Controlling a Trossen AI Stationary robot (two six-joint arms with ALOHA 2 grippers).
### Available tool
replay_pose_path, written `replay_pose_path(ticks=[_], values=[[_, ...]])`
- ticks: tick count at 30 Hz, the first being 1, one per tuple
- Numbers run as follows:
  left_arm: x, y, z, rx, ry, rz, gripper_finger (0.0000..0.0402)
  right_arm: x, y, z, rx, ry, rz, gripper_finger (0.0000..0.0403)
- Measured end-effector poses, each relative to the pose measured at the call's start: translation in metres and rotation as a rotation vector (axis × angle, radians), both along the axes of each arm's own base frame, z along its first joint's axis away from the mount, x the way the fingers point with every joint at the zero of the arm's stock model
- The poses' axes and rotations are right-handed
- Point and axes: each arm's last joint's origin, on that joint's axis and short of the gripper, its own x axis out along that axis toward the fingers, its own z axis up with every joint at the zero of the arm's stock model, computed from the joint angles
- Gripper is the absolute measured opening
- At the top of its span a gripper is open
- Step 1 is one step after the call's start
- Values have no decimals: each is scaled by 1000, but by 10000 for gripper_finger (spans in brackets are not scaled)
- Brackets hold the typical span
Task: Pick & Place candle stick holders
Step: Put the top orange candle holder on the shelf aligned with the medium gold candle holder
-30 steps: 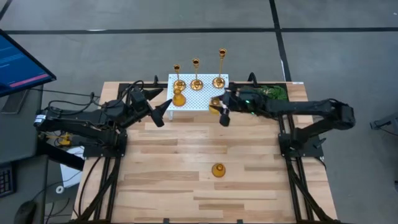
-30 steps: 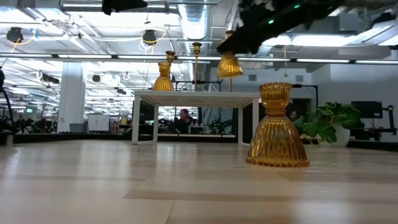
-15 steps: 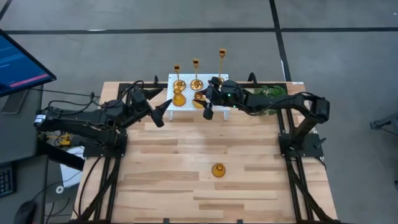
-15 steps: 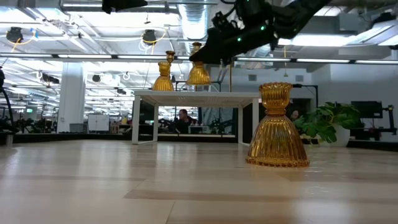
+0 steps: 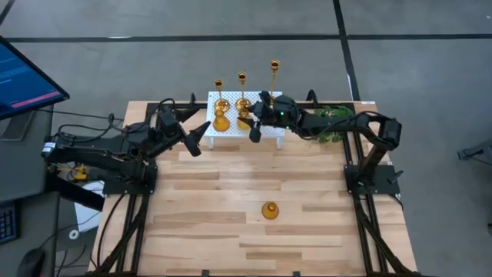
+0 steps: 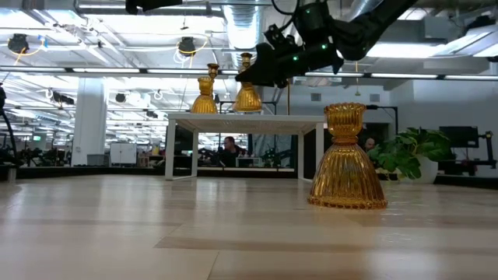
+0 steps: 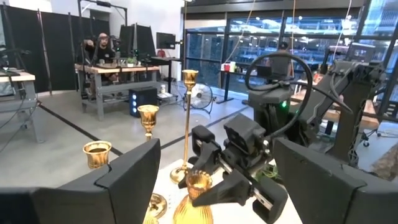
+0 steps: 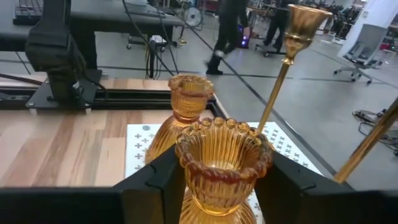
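Observation:
Three slim gold sticks (image 5: 242, 92) stand by their round bases along the far side of the white perforated stand (image 5: 231, 131). One short bulbous amber holder (image 5: 221, 120) stands on the stand's left part. Another (image 5: 269, 210) stands on the table near the front. My right gripper (image 5: 252, 128) is over the stand, shut on a third bulbous holder (image 8: 219, 167). My left gripper (image 5: 198, 138) hangs open and empty just left of the stand. My right gripper pinches the holder's ribbed upper cup (image 8: 186, 163) between its two fingers (image 8: 152, 183), one on each side. The fingers come from the table's right, about level. The holder stays upright, its base (image 6: 248, 103) at the stand's top; whether it touches, I cannot tell.
A green plant (image 5: 332, 117) sits at the table's far right, beside my right arm. The wooden table (image 5: 231, 185) is bare between the stand and the front holder. A monitor (image 5: 23, 77) stands off the table's left.
My right gripper has carried the bulbous holder from the stand's right corner toward the table's left and far edge, over the stand, and down close to its top. The holder has stayed upright.

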Motion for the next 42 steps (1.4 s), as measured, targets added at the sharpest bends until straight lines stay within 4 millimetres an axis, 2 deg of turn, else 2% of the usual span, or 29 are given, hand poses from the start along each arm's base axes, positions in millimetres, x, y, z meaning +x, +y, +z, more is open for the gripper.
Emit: replay_pose_path(ticks=[4,7,14,23,26,34,37,42], values=[[0,0,0,0,2,0,315,0,-1,0,-2,-8,17,130],[0,0,0,0,2,0,315,5,-2,-8,-2,-19,31,125],[0,0,0,0,1,0,315,10,-6,-20,20,-35,37,163],[0,0,0,0,-3,0,315,11,-9,-22,16,-26,32,125],[0,0,0,-1,-4,0,315,11,-9,-22,12,-24,35,148],[0,0,0,-1,-5,-1,315,10,-9,-24,22,-12,29,269],[0,0,1,-1,-7,0,315,10,-10,-24,7,-7,9,287],[0,0,1,-1,-12,-1,315,6,-11,-18,-2,-3,-9,287]])
